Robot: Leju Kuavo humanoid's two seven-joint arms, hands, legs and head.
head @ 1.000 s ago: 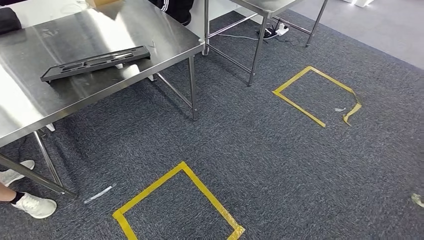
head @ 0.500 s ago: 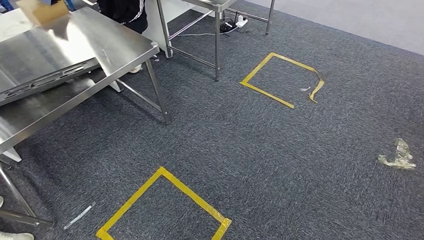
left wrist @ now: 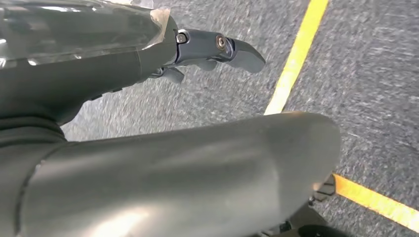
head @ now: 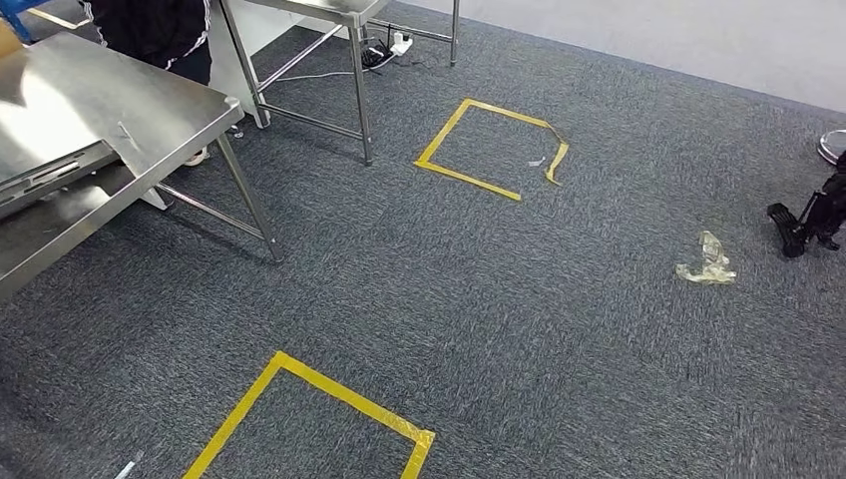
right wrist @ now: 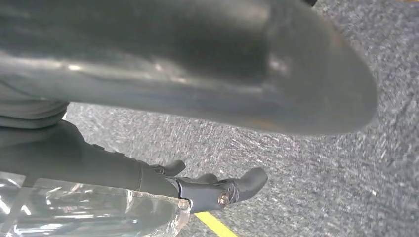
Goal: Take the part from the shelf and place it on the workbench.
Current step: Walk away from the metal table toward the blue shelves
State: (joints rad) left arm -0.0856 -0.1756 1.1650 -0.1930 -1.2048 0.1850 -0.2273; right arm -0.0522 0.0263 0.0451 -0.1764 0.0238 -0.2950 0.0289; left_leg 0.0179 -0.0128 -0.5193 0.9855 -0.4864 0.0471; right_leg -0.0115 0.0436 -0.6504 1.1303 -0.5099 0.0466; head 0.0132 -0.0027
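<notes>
A flat black moulded part (head: 45, 176) lies on the steel workbench (head: 110, 105) at the far left of the head view, cut off by the picture's edge. My left hand (left wrist: 173, 168) hangs over grey carpet, its dark fingers (left wrist: 232, 49) stretched out and apart from the thick thumb, holding nothing. My right hand (right wrist: 197, 64) hangs the same way above the carpet, its fingers (right wrist: 232, 190) extended and empty.
A second steel table (head: 329, 12) stands behind the workbench, with a person in dark clothes (head: 150, 25) beside it. Two yellow tape squares (head: 489, 150) (head: 309, 419) mark the carpet. Crumpled clear plastic (head: 706, 261) and a black stand's foot (head: 808, 222) lie at the right.
The camera has turned to the right: the workbench and tape squares have slid leftward in the picture, and the crumpled plastic and black stand have come into view.
</notes>
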